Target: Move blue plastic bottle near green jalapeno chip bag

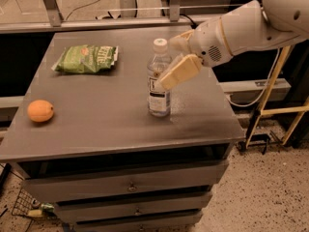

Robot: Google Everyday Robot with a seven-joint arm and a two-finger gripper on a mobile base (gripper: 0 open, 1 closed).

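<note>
1. Bottle (158,88) is seen standing upright, right of the middle of the worktop (96,124), with a white cap on top.
2. The end effector (167,63) is held at the bottle's upper half, carried on a white arm (241,30) entering from the right.
3. Its fingers (181,70) are spread apart: one is seen across the bottle's front, the other behind, by the cap. Whether either touches the bottle cannot be told.
4. The chip bag (86,58) is laid flat at the worktop's far left, well apart from the bottle.
5. An orange (40,110) is placed near the left front edge.
6. Drawers (130,185) are seen below the worktop.
</note>
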